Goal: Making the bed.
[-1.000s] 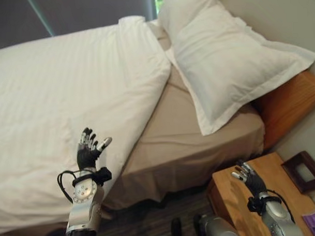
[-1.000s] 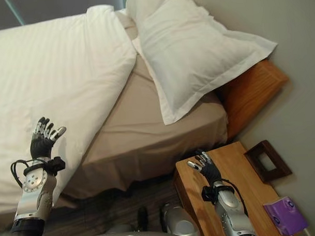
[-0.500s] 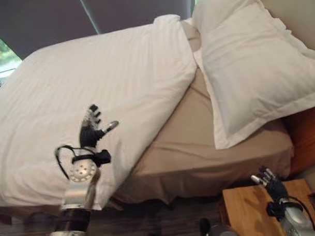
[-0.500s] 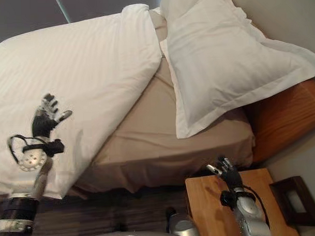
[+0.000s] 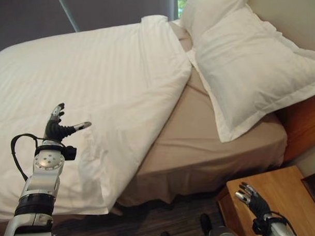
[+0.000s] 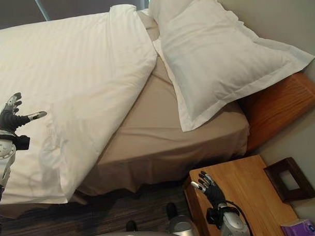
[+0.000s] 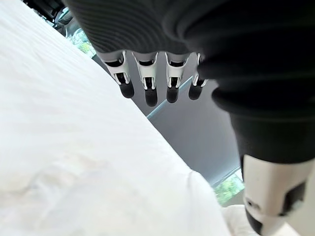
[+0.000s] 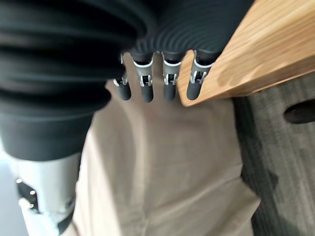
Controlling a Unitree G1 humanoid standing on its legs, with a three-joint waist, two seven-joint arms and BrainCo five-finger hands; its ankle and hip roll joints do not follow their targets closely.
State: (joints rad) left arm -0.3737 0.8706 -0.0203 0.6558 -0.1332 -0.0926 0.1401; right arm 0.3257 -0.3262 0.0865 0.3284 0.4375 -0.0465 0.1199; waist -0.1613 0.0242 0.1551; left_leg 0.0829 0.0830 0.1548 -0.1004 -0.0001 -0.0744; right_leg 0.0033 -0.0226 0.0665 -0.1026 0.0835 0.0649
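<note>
White duvet [image 5: 89,94] folded back off tan sheet [image 5: 210,142], pillow [image 5: 249,68] at headboard, left hand [image 5: 58,129] relaxed and empty over duvet, right hand [image 6: 207,186] loosely spread, empty, above wooden nightstand [image 6: 253,189]

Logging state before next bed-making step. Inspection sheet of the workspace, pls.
Surface: bed, tan sheet bare along the near side by the pillows.
Job's things: white duvet covers most of the bed, corner pulled back; two white pillows at the head.
Clutter: wooden nightstand with dark frame and purple box.
Hands: left hand open above the duvet; right hand open over the nightstand.
Cables: black ones looped at both wrists.
Surroundings: wooden headboard, wall, grey curtain.
</note>
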